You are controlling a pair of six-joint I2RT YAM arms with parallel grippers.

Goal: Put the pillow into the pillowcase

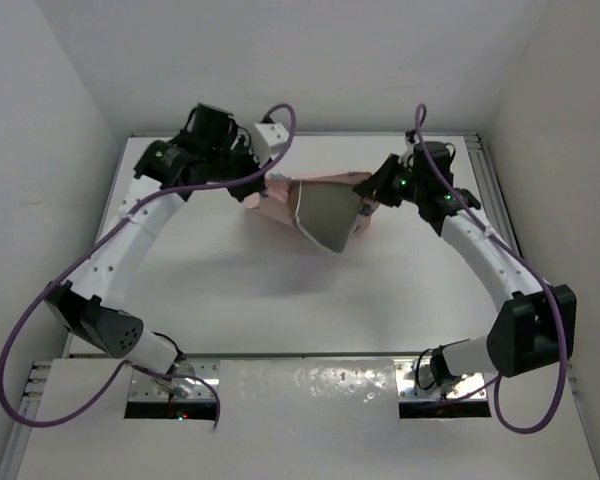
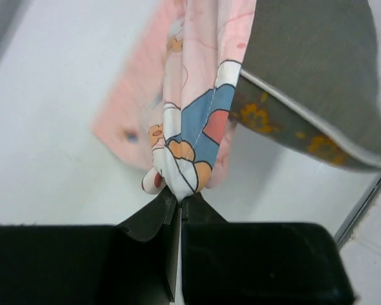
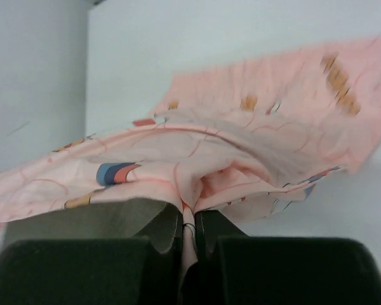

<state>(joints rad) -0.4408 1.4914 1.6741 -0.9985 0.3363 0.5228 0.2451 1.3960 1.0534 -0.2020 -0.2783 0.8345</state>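
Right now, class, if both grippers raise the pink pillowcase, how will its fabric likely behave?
Probably floppy: the pillowcase bunches into folds where the right gripper pinches it. Likely light: the left gripper holds it by a small pinched corner. The pillow looks firmer, with a smooth edge.

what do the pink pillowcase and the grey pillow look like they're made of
The pillowcase looks like thin matte woven cloth, maybe cotton: soft folds, a stitched seam, printed cartoons. The pillow has a matte olive-grey fabric cover with pale piping; it holds a flatter shape, so probably padded.
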